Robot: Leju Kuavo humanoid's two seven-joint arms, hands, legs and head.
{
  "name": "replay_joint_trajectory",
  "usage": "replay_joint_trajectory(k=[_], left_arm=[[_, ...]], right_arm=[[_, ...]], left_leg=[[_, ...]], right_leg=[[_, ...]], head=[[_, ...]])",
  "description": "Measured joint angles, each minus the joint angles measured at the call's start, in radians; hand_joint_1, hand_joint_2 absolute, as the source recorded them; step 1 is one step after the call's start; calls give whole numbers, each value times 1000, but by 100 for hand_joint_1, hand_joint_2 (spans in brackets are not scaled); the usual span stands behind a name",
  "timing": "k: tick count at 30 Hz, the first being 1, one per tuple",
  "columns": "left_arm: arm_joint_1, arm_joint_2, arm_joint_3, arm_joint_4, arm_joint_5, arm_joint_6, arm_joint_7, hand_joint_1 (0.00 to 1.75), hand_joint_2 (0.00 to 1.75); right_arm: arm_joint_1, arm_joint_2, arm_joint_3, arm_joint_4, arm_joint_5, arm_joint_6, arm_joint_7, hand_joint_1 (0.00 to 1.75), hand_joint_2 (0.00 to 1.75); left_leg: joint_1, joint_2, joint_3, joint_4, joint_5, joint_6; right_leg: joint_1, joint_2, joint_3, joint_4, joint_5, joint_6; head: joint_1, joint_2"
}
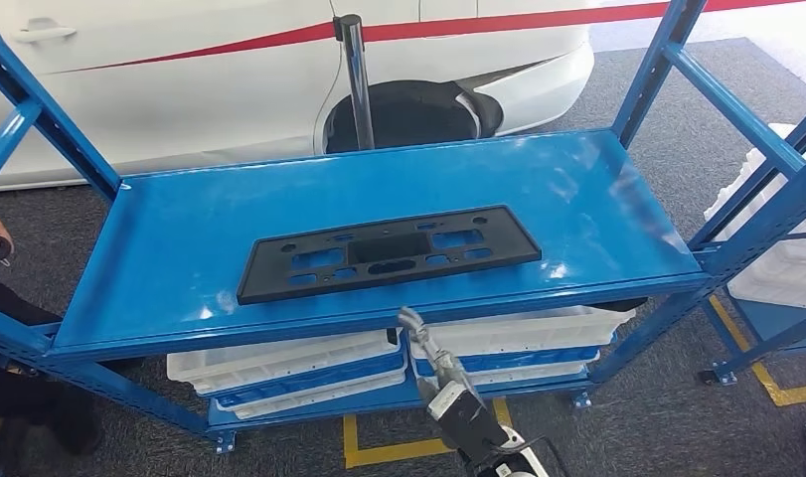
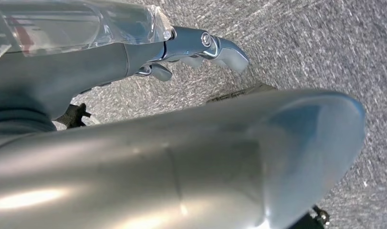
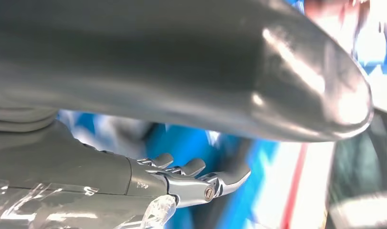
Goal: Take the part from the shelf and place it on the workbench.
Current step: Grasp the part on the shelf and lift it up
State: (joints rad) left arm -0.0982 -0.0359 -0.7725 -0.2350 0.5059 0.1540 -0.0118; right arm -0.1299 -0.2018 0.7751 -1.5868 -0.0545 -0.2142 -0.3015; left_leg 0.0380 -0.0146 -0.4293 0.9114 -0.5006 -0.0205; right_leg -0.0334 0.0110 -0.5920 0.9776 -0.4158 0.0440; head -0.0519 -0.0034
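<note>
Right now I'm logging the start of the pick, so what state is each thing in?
Flat black plastic part with cutouts: lying flat on the blue metal shelf, untouched.
Right hand: raised below the shelf's front edge, holding nothing.
Left hand: above grey carpet, fingers holding nothing.

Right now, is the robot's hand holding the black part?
No, the black part lies flat on the blue shelf, and the right hand is below its front edge.

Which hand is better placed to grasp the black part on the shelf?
Right: the right hand is raised just below the shelf's front edge, near the black part. The left hand hangs over the carpet.
</note>
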Motion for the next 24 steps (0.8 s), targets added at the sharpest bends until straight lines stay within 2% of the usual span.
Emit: replay_joint_trajectory(k=[4, 12, 16, 21, 24], left_arm=[[0, 0, 0, 0, 3, 5, 0, 0, 0], [-1, 0, 0, 0, 4, 12, -2, 0, 0], [0, 0, -1, 0, 1, 13, -1, 0, 0], [-1, 0, -8, 0, -6, 12, 0, 0, 0], [-1, 0, -13, 0, -17, 8, 1, 0, 0]], right_arm=[[13, 1, -27, -69, 66, -94, 18, 0, 175], [32, 22, -73, -161, 115, -286, 0, 0, 175], [40, 46, -99, -206, 299, -399, -29, 0, 175], [56, 88, -140, -259, 498, -403, -24, 0, 175], [50, 102, -150, -270, 664, -403, 31, 0, 175]], left_leg=[[0, 0, 0, 0, 0, 0], [0, 0, 0, 0, 0, 0], [0, 0, 0, 0, 0, 0], [0, 0, 0, 0, 0, 0], [0, 0, -1, 0, 0, 0]], right_leg=[[0, 0, 0, 0, 0, 0], [0, 0, 0, 0, 0, 0], [0, 0, 0, 0, 0, 0], [0, 0, 0, 0, 0, 0], [0, 0, 0, 0, 0, 0]], head=[[0, 0], [0, 0], [0, 0], [0, 0], [0, 0]])
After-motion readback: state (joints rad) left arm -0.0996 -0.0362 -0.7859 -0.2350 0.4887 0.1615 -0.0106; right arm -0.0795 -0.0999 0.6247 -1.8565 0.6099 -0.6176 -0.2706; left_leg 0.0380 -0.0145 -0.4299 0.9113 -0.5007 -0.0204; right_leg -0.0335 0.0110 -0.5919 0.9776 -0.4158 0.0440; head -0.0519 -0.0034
